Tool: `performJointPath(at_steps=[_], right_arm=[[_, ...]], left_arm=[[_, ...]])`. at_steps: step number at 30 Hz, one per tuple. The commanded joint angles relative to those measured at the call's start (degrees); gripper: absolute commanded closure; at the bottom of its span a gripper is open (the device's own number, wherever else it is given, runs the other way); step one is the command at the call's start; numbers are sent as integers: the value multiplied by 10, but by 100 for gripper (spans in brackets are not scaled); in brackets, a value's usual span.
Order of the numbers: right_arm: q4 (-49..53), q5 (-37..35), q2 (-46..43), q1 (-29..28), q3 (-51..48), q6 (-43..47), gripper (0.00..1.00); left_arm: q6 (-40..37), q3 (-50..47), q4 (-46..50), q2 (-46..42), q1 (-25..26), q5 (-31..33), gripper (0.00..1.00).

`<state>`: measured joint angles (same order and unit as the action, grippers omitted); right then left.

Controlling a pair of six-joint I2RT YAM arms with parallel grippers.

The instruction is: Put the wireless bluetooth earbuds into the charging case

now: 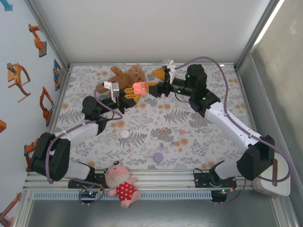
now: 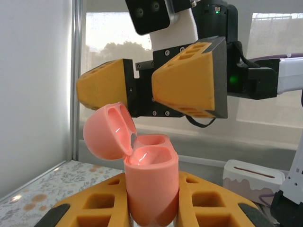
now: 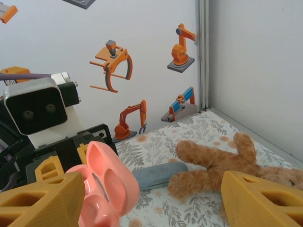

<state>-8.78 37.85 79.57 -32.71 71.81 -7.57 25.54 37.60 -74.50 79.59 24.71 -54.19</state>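
The pink charging case (image 2: 151,189) stands upright between the yellow fingers of my left gripper (image 2: 151,210), which is shut on it. Its lid (image 2: 106,130) is swung open to the left and both wells look empty. The case (image 1: 140,87) is held above the cloth at the back middle. My right gripper (image 1: 155,81) faces it from just beyond, jaws open and empty. In the right wrist view the case (image 3: 104,189) is beside the left finger of that gripper (image 3: 151,203). Tiny pink and purple earbuds (image 1: 161,144) lie on the cloth.
A brown teddy bear (image 1: 125,75) lies at the back, with a grey-blue pouch (image 3: 158,174) next to it. A white round case (image 1: 124,134) and a purple one (image 1: 158,156) sit on the cloth. A pink doll (image 1: 120,182) lies on the near rail.
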Motion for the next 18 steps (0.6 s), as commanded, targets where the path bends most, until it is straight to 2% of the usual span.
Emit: performJointPath(at_steps=[1,13,18], right_arm=[[9,-11,-46,1,-9,-7,25],[155,-123,-108,1,-56,-33,27],[273,-152,-99,2,-69,-50,30]], left_arm=[[-25,-2,17,-27,-2,-7,100],[-79,-48,131,-117,-4,0,100],[-98,-57,209,-186,-4,0,100]])
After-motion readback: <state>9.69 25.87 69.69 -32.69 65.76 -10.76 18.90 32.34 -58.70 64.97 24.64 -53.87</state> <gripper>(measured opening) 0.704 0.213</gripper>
